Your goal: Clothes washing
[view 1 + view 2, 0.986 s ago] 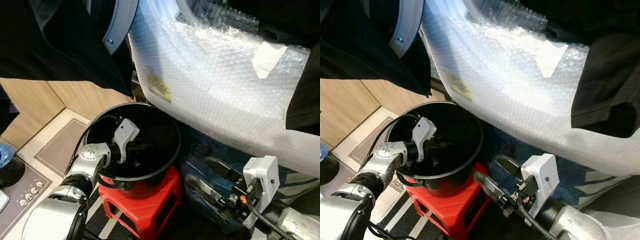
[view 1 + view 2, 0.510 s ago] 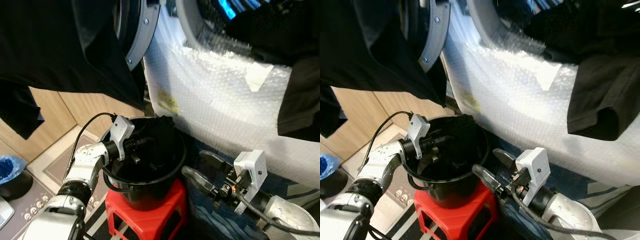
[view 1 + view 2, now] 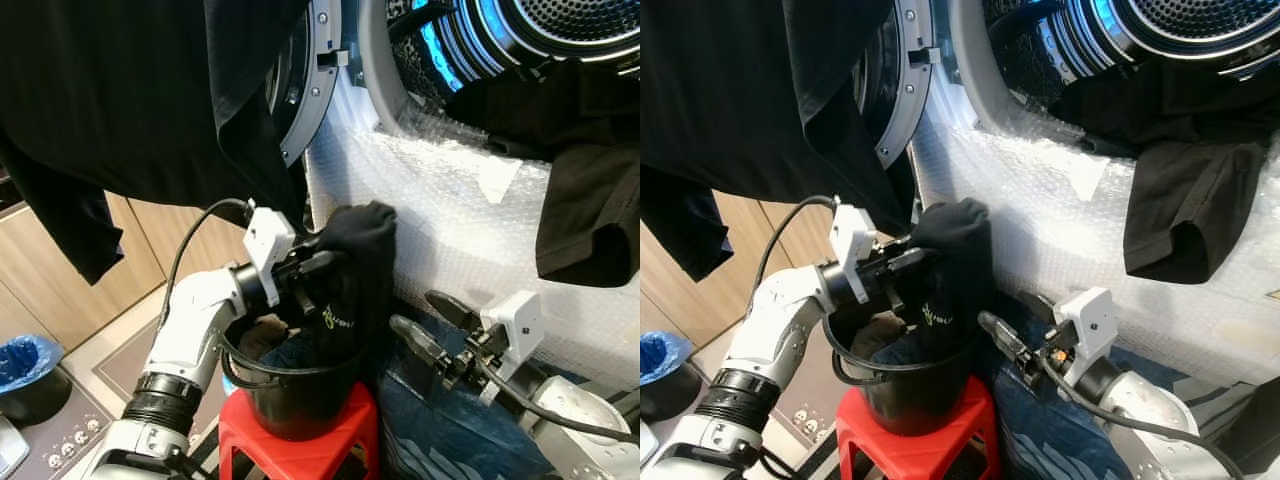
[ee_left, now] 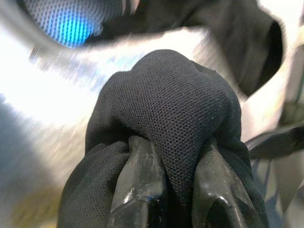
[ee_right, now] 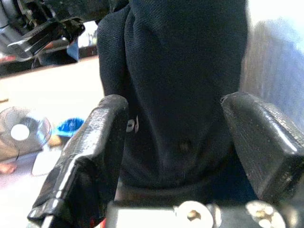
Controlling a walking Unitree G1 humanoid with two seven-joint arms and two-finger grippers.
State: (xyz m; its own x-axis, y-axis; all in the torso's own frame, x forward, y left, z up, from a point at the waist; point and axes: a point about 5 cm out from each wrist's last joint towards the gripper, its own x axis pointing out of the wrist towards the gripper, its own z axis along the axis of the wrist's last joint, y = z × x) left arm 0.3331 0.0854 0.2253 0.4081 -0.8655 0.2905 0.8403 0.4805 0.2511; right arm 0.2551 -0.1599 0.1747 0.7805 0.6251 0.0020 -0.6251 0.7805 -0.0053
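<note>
Black garment is bunched up, lifted above the black bucket, lower part still hanging into it; sits at about 6 o'clock from the washer's drum opening. Left gripper has both fingers clamped tight on a fold of it, cloth wrapped over the tips in left wrist view. More dark laundry inside the bucket, which stands on a red stool. Right gripper at 3 o'clock of the bucket, just beside the hanging cloth, fingers spread wide, holding nothing. Washer front wrapped in bubble wrap; another black cloth drapes from the drum lip, a big black one hangs over the open door. Wood cabinets at 9 o'clock.
</note>
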